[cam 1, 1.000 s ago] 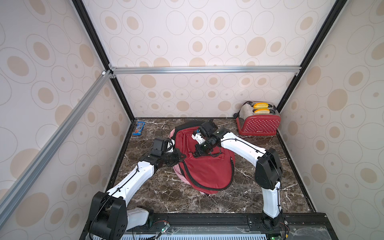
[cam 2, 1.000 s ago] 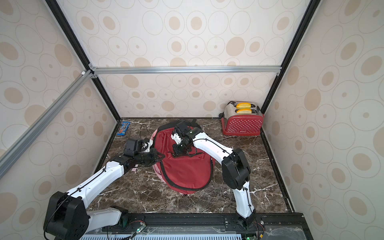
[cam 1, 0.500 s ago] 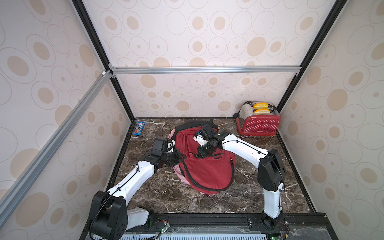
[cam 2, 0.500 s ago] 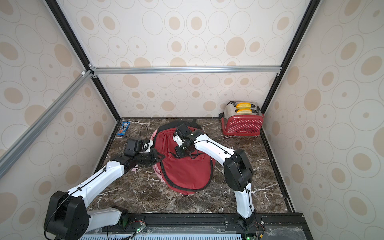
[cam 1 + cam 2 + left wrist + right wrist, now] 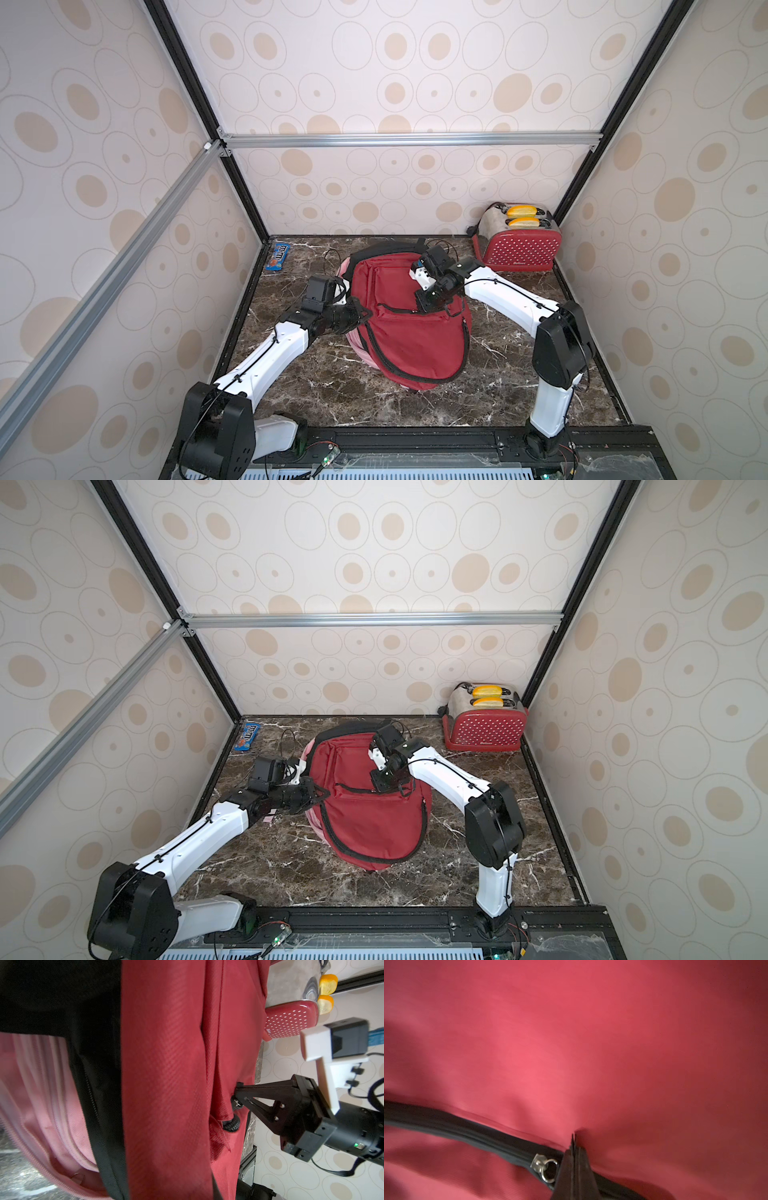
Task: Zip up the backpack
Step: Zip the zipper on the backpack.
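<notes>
A dark marble tabletop (image 5: 324, 382) carries a red backpack (image 5: 407, 345) lying flat at its middle, front panel up, seen in both top views (image 5: 365, 825). Its main opening gapes along the side near the left arm and shows pink lining (image 5: 41, 1084). A red toaster (image 5: 519, 251) stands in the far corner, well apart. The left gripper (image 5: 362, 314) sits clenched at the backpack's side edge; whether it pinches fabric is unclear. The right gripper (image 5: 574, 1141) presses down on the front panel with its jaws tightly together, and what they pinch cannot be told. A blue candy packet (image 5: 279, 257) lies by the far wall. The black pocket zipper (image 5: 467, 1128) has a silver slider (image 5: 537, 1162) just beside the right gripper's tips.
</notes>
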You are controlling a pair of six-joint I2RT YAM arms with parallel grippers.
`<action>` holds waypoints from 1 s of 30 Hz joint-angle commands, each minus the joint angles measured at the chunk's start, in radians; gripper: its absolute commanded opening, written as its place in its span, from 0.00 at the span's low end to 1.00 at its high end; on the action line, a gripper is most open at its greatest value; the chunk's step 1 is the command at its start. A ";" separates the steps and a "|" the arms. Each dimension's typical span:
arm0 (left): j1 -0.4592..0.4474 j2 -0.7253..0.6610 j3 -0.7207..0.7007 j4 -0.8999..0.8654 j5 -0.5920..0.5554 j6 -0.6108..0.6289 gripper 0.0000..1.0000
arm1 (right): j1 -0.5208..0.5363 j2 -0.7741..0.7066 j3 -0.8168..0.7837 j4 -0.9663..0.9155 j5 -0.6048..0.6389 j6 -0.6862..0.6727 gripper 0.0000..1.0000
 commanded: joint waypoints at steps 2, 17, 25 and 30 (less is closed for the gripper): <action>0.019 -0.025 0.052 0.007 -0.040 0.009 0.00 | -0.051 -0.041 -0.031 -0.077 0.046 -0.010 0.00; 0.038 -0.017 0.057 0.003 -0.039 0.014 0.00 | -0.183 -0.116 -0.110 -0.063 0.051 -0.016 0.00; 0.041 -0.008 0.067 0.001 -0.033 0.016 0.00 | -0.214 -0.110 -0.093 -0.060 0.005 -0.016 0.00; 0.044 -0.004 0.079 0.003 -0.035 0.012 0.00 | -0.222 -0.107 -0.016 -0.056 -0.188 0.006 0.38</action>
